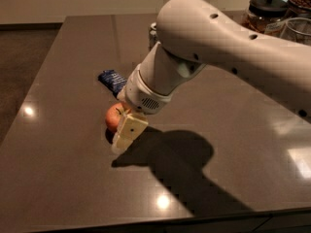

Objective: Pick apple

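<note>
The apple point(112, 117), red-orange and round, sits on the dark brown table point(58, 130) left of centre. Only its left side shows; the rest is behind my gripper. My gripper point(125, 134), cream-coloured, hangs from the big white arm point(209, 42) and has come down right at the apple's near right side, overlapping it in view. I cannot see whether it touches the apple. The gripper's tip is close to the tabletop.
A blue snack packet point(111, 79) lies just behind the apple. A soda can point(152, 34) is mostly hidden behind the arm. Glass jars point(265, 11) and a glass container point(296, 30) stand at the back right. The table's front edge is near.
</note>
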Available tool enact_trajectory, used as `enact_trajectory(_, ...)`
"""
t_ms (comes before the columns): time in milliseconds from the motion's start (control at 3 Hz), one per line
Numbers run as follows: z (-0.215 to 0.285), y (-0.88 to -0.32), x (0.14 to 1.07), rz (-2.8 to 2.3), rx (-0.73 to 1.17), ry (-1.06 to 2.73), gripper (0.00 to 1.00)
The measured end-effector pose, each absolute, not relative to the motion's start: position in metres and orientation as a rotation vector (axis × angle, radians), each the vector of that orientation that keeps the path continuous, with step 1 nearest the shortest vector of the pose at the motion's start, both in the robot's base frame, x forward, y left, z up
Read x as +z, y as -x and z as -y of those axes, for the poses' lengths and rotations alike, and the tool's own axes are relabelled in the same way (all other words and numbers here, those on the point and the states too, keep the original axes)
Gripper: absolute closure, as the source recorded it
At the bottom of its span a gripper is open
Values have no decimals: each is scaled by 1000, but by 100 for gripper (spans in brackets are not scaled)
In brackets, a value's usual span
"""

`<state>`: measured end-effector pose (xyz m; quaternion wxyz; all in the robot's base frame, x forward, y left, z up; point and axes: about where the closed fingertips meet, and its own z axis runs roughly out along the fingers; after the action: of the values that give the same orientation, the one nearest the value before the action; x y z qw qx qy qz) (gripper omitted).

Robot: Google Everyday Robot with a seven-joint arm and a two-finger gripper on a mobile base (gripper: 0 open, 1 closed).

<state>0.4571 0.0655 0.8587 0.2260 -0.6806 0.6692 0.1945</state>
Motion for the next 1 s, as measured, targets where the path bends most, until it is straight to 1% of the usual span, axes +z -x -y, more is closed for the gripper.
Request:
enact_trajectory(667,-76,-464,865,-1843,596,1884,64)
enact_trajectory(1000,-71,-468,891,-1828,585,1903,87)
